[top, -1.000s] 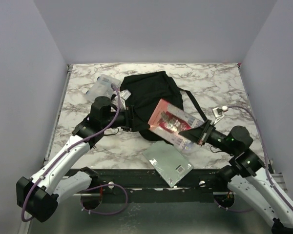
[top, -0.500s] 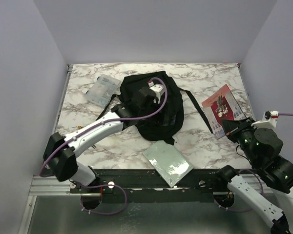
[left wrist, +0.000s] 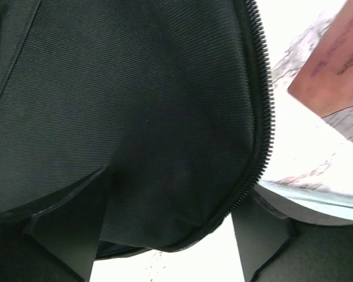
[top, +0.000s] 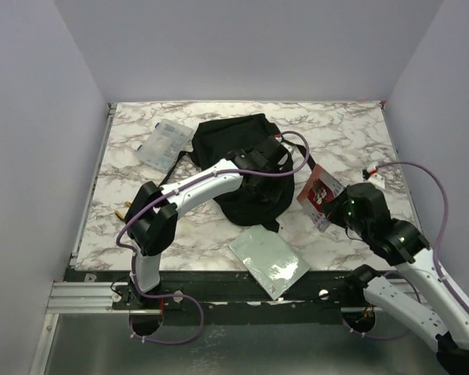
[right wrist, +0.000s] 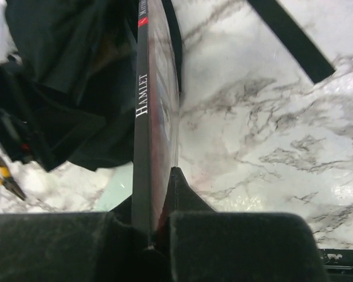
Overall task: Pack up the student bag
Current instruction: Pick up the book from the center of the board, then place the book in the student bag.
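Note:
The student bag (top: 238, 152) is a black backpack lying mid-table. My left gripper (top: 272, 158) reaches across to its right side. In the left wrist view the jaws stand wide apart, and the bag's zippered edge (left wrist: 256, 135) lies across the gap between the fingers (left wrist: 262, 235). My right gripper (top: 338, 209) is shut on a red book (top: 319, 193) and holds it on edge just right of the bag. The right wrist view shows the book's grey spine (right wrist: 142, 106), lettered HAMLET, clamped in the gripper (right wrist: 159, 194), with the bag (right wrist: 76, 76) to its left.
A clear plastic case (top: 166, 143) lies at the back left. A pale green flat pouch (top: 270, 262) lies at the front edge. A small yellow-handled tool (top: 125, 212) lies at the left. The bag's strap (top: 306, 162) trails to the right on the marble top (top: 352, 133).
My right gripper has carried the book left, from the table's right side to beside the bag. My left gripper has moved across the bag to its right side.

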Available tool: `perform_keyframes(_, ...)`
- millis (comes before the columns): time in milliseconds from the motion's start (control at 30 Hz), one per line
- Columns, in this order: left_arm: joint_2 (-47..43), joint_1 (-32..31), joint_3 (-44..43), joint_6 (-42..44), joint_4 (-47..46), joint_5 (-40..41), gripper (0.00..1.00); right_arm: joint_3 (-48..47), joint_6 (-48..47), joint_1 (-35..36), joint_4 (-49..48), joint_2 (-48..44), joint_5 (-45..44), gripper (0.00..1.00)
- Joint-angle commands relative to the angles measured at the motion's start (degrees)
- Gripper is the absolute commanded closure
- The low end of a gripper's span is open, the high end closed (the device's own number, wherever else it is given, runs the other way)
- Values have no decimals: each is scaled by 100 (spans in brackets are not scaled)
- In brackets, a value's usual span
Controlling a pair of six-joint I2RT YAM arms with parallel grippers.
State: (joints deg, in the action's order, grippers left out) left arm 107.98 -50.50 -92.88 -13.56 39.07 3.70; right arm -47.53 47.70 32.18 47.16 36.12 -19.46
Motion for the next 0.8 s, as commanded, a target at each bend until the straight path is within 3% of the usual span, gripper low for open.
perform_keyframes(0, 104, -14, -180, 368, 417, 413, 31, 473, 104, 4, -796, 124, 677, 100)
perform_keyframes(100, 29, 5, -261, 486, 408, 699, 61, 651, 282, 3, -956, 195, 1032, 99)
perform_keyframes(233, -162, 5, -503, 540, 400, 553, 84, 841, 893, 7, -1119, -70, 1363, 100)
perform_keyframes(433, -393, 5, -626, 805, 505, 363, 100, 1353, 1839, 7, -2032, -447, 1910, 99)
perform_keyframes(600, -629, 49, -732, 942, 531, 445, 100, 2001, 2982, 5, -3203, -283, 2308, 100)
perform_keyframes(767, -694, 161, -862, 956, 540, -132, 100, 2859, 4001, 7, -4982, 129, 2579, 100)
